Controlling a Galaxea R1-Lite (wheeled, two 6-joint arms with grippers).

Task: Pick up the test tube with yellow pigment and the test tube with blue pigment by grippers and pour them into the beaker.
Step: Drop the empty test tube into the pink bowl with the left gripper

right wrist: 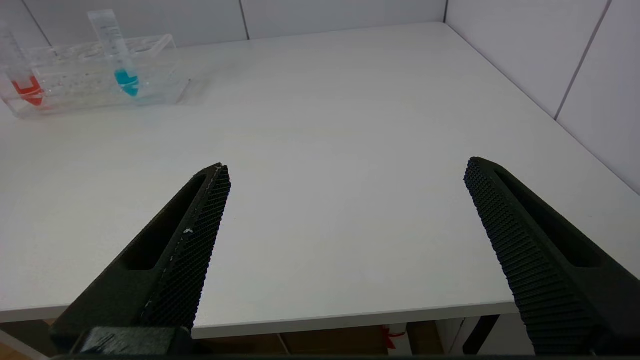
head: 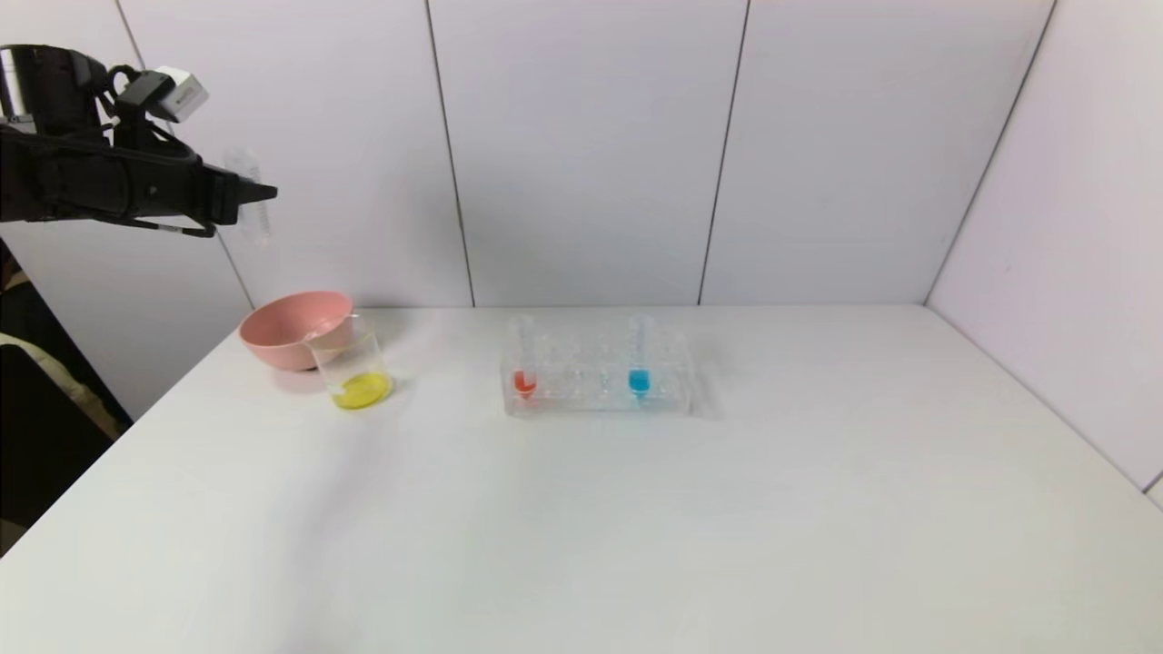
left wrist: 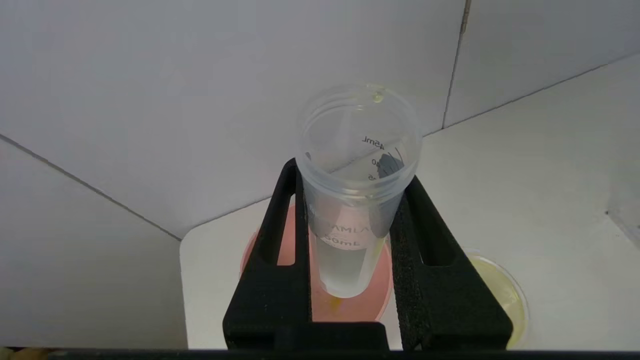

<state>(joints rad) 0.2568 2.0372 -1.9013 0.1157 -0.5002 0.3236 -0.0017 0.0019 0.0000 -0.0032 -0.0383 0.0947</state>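
Note:
My left gripper (head: 259, 193) is raised high at the far left, shut on the test tube with yellow pigment (head: 257, 222). In the left wrist view the tube (left wrist: 357, 150) stands between the fingers (left wrist: 270, 260), almost empty, with only a yellow streak and a drop at its rim. The beaker (head: 359, 368) stands below on the table with yellow liquid in its bottom; it also shows in the left wrist view (left wrist: 500, 290). The test tube with blue pigment (head: 640, 363) stands in the clear rack (head: 595, 395). My right gripper (right wrist: 347, 167) is open and empty over the table's near right edge.
A pink bowl (head: 293, 327) sits just behind the beaker, straight under the held tube, with a small yellow spot in it (left wrist: 335, 302). A tube with red-orange liquid (head: 524, 368) stands at the rack's left end. White walls close the back and right.

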